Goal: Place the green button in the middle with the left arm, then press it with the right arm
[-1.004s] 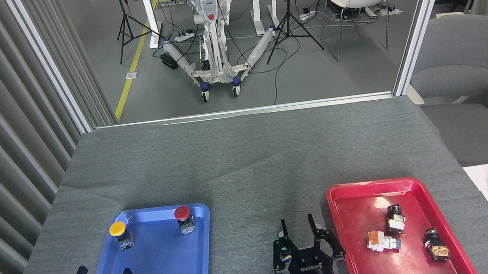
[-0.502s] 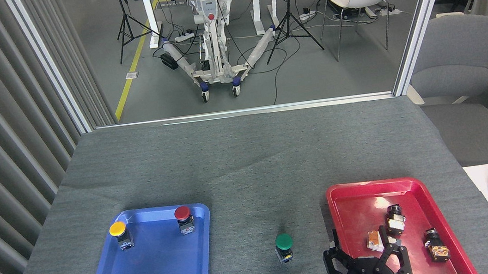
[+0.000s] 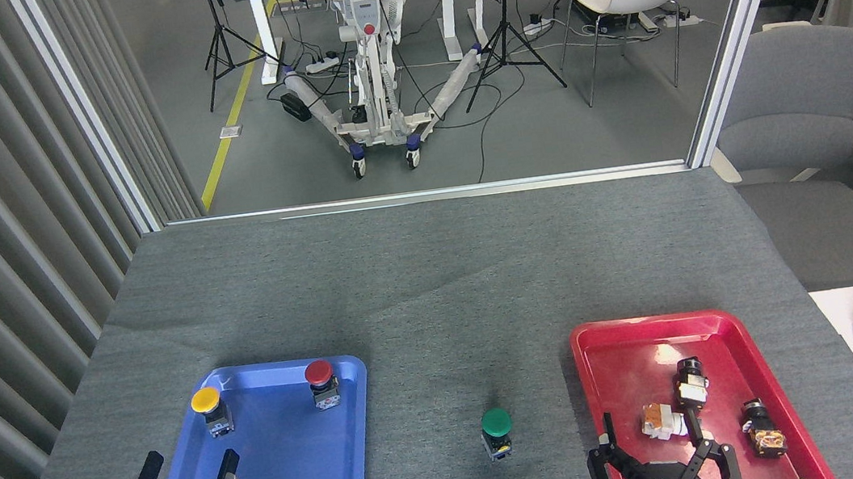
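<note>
Green button [image 3: 496, 430] is sitting upright on the bare grey cloth [image 3: 434, 303] between the blue tray [image 3: 350, 412] and the red tray [image 3: 597, 365] — a bit nearer the red one, touching neither. So the placing half is looking done.

Left gripper [image 3: 188, 474] is hovering low over the near-left corner of the blue tray, jaws spread, holding nothing. Right gripper [image 3: 651, 446] is hanging over the near end of the red tray, jaws spread too, empty, well off to the side of the button and not above it.

Press: can't confirm from this. The cap is showing no mark either way, and nothing is touching it. My read — either the press is outstanding and the right arm needs to swing left over the cap and come straight down, or it is done and the arm is parked. Treating it as outstanding is the safer call.

Yellow button [image 3: 206, 401] and red button [image 3: 319, 373] are standing in the far end of the blue tray, not involved. Red tray is holding a few small switch parts [image 3: 689, 386].
</note>
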